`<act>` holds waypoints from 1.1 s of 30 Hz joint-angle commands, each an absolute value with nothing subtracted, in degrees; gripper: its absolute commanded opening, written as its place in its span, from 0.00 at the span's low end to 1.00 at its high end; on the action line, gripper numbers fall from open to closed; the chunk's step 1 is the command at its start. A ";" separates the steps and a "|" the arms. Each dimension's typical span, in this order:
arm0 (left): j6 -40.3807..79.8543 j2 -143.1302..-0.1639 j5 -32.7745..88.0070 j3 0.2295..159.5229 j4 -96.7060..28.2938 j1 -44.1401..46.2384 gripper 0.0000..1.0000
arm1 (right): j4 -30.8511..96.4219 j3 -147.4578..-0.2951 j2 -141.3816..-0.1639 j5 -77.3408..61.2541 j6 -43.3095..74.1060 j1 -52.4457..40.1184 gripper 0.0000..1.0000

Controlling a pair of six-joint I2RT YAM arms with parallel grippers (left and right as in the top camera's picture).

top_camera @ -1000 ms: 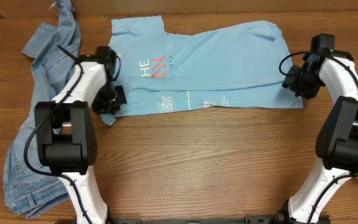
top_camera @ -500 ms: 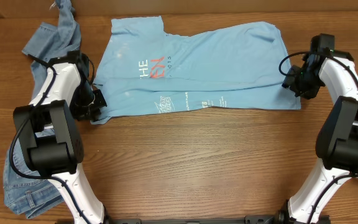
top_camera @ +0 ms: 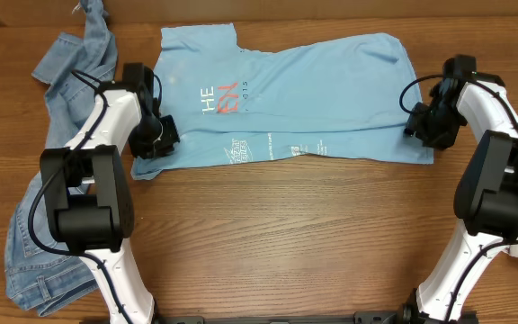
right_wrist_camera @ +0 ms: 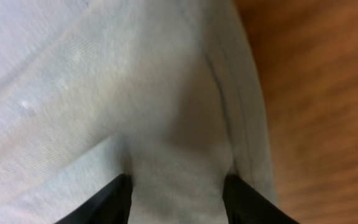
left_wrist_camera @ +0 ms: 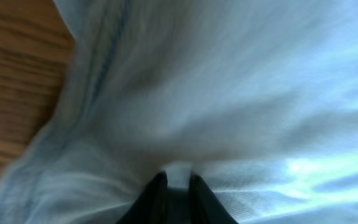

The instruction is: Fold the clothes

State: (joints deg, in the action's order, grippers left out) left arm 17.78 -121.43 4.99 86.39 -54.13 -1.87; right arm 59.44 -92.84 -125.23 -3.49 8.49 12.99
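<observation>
Sky-blue T-shirt [top_camera: 313, 90] lies on a wooden surface [top_camera: 286, 234], apparently with only one long edge folded over. Left claw [left_wrist_camera: 176, 184] is slightly open over its edge. Right claw [right_wrist_camera: 176, 186] is spread across the hem.

The overhead view was bright and evenly lit from above, sharp across the whole frame. The arms threw only soft, short shadows on the wooden table [top_camera: 286, 243], whose grain carried a faint sheen without glare. The T-shirt [top_camera: 313, 90] showed gentle shading along its creases.

The left wrist view was badly blurred; cloth and wood alike were smeared, with a washed-out bright patch at lower right. The left gripper [left_wrist_camera: 176, 177] read as two black silhouettes.

The right wrist view was softer than the overhead, the weave faintly visible, the wood out of focus. The right gripper [right_wrist_camera: 176, 180] was dark and featureless.
</observation>
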 commanded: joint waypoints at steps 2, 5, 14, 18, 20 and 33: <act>16.91 -121.54 5.37 80.09 -50.46 -1.89 0.17 | 65.76 -91.00 -129.05 -2.42 8.58 12.99 0.55; 17.12 -121.54 6.02 78.85 -53.19 -1.76 0.17 | 70.74 -90.37 -129.05 -0.54 8.78 12.99 0.57; 17.56 -121.54 -1.50 69.54 -66.04 -2.11 0.13 | 79.75 -87.81 -129.05 8.16 15.07 18.28 0.62; 17.61 -121.54 -1.50 65.73 -66.24 -2.11 0.12 | 77.78 -81.80 -129.05 8.56 17.76 20.93 0.62; 17.63 -121.54 -1.91 64.75 -66.24 -2.11 0.09 | 77.73 -81.32 -129.03 8.56 17.87 21.02 0.62; 17.80 -106.13 -2.02 77.36 -68.01 -2.07 0.09 | 77.67 -87.70 -116.40 4.40 17.58 20.95 0.62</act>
State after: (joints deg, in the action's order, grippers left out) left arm 17.80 -114.04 0.56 72.73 -67.92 -1.87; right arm 78.04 -85.14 -122.17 2.81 16.51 20.27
